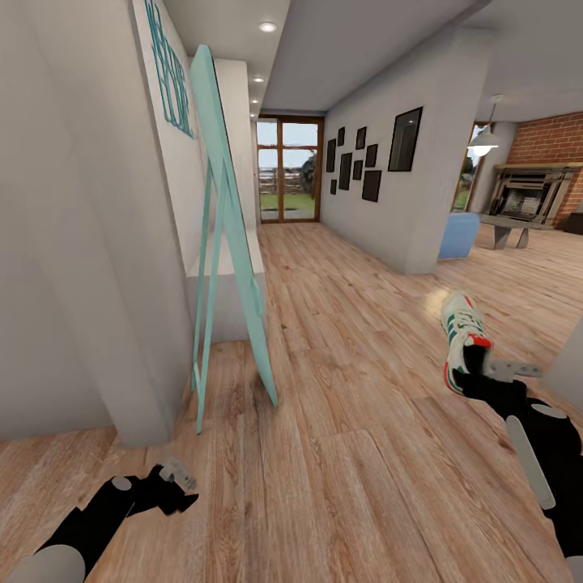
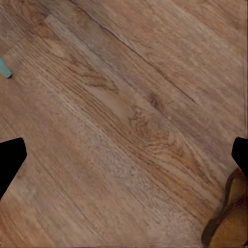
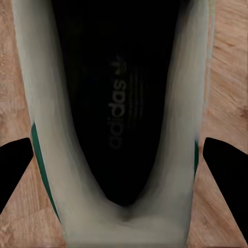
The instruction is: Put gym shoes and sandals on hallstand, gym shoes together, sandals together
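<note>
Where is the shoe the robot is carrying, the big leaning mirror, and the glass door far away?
gym shoe [image 1: 463,324], head view, on its white laced top.
leaning mirror [image 1: 231,235], head view, on its teal frame edge.
glass door [image 1: 287,170], head view, on its panes.

1. White low-top gym shoe [image 1: 463,336] shows green side stripes, a red-orange heel patch and a black insole with pale lettering.
2. Wood-plank corridor floor [image 1: 356,421] runs warm light brown, grained and knotted.
3. Leaning flat panel [image 1: 231,219] is pale teal.
4. Tan-and-brown sandal edge [image 2: 232,217] glows ochre.
</note>
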Available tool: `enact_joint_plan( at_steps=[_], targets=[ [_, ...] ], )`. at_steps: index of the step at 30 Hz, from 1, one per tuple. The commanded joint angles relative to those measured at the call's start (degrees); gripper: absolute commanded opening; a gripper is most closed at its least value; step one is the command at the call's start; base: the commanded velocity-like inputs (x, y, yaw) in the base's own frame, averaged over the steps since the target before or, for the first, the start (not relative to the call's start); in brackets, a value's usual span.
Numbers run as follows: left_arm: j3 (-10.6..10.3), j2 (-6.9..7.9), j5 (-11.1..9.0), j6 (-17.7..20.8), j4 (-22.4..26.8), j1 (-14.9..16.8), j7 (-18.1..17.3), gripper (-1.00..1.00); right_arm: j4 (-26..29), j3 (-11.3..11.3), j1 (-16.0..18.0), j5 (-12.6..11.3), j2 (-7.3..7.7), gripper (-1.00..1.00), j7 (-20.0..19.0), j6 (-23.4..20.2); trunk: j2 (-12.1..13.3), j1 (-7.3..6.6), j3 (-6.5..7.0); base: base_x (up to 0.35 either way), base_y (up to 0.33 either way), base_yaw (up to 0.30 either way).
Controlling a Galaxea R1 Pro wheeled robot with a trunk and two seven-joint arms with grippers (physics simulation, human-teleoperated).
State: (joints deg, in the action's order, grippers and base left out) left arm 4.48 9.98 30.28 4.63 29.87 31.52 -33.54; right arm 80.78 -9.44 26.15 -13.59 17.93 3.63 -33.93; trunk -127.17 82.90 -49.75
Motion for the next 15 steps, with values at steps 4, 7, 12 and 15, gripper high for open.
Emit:
enact_joint_plan(
  at_steps=[4,7,12,15],
  targets=[
    [-4.1,0.03,0.2,0.4,0.1,0.0,-4.8,1.00,-0.7,0.1,0.0,2.2,0.25,-1.00,-15.0,-0.4,0.0,-0.01,-0.06,0.000,0.000,0.000],
    [-4.6,0.06,0.4,0.4,0.2,0.0,-6.2,1.00,-0.7,0.1,0.0,4.5,0.24,-1.00,-17.1,-0.4,0.0,-0.01,-0.06,0.000,0.000,0.000],
    [-4.7,0.06,0.5,0.2,0.1,-0.2,-6.1,1.00,-1.4,0.1,0.0,4.9,0.08,-1.00,-17.2,-0.4,0.0,-0.01,-0.12,0.000,0.000,0.000],
    [-4.8,0.11,0.8,0.1,0.1,-0.2,-6.0,1.00,-1.7,0.1,0.0,5.0,0.02,-1.00,-17.2,-0.4,0.0,-0.01,-0.28,0.000,0.000,0.000]
  ],
)
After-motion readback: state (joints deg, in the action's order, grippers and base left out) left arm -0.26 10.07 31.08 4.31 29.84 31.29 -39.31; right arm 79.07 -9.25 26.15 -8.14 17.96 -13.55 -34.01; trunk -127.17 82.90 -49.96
